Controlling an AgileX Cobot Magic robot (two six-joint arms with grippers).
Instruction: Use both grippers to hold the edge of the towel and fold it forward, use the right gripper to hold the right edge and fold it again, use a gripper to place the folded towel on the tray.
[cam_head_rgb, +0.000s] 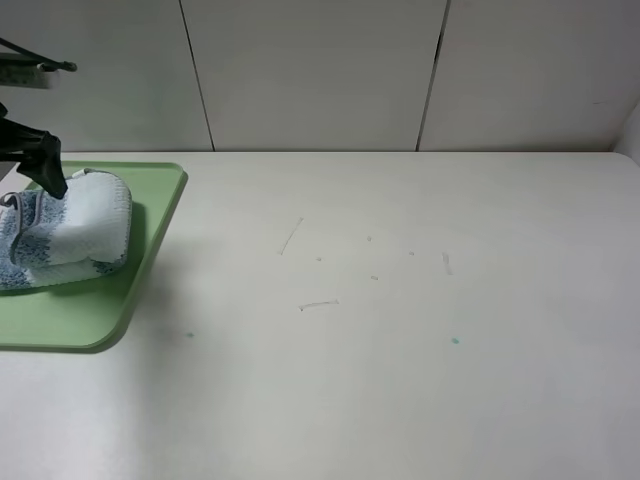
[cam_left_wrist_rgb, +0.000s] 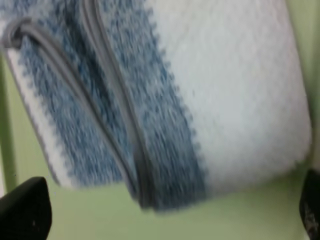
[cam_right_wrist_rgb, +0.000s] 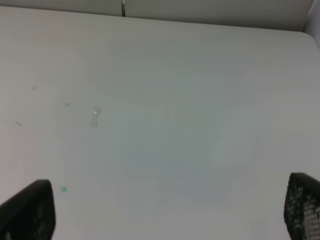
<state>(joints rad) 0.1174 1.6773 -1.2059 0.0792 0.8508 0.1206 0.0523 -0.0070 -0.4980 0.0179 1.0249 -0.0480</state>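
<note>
Towel (cam_left_wrist_rgb: 165, 100) folded on tray (cam_head_rgb: 90, 320); left fingers (cam_left_wrist_rgb: 22, 212) spread, right fingers (cam_right_wrist_rgb: 27, 210) spread, empty. Snag risk on withdrawal.

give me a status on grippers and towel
Left gripper open above the towel. Right gripper open over bare table. Towel folded, lying on the tray. Nothing in the way.

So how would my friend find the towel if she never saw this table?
Look at the far left of the white table, where a light-green tray lies. The towel sits folded on that tray, just under the black left gripper. It is the only fluffy thing there, white with blue-grey stripes and a thin grey hem.
</note>
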